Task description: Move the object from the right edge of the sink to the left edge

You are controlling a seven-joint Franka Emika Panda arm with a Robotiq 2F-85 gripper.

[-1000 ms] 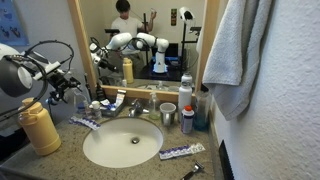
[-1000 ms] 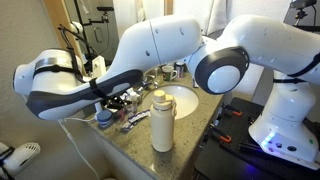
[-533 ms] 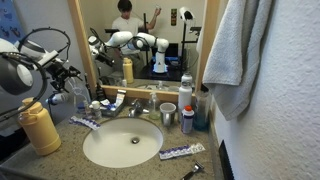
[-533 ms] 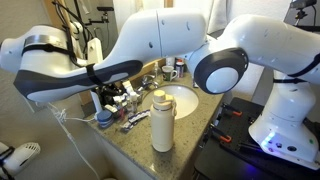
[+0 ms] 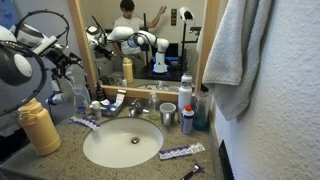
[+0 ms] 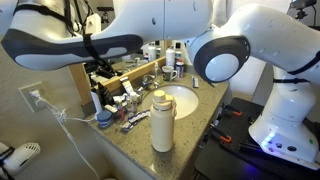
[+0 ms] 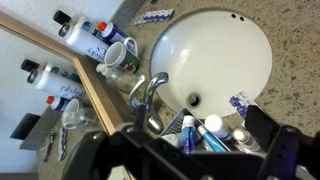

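Observation:
The oval white sink (image 5: 98,150) sits in a speckled granite counter and shows in all views (image 6: 186,98) (image 7: 255,45). The object, a purple-blue strip of packets with white patches (image 5: 84,122), lies on the counter at the sink's left edge in an exterior view. It also shows near the counter's front (image 6: 135,118) and beside the basket in the wrist view (image 7: 240,103). My gripper (image 5: 66,58) (image 6: 100,68) hangs high above that side. Its fingers (image 7: 185,160) are spread wide and empty.
A slimmer purple-white strip of packets (image 5: 182,152) (image 7: 155,16) lies at the opposite sink edge, with a dark razor-like item (image 5: 192,171) near it. The chrome faucet (image 5: 133,108), a basket of tubes (image 7: 195,130), spray bottles (image 5: 185,100) and a mustard-yellow bottle (image 5: 40,127) crowd the counter.
My gripper has risen steadily from well above the counter's left side to even higher above it. Both strips have stayed where they lie.

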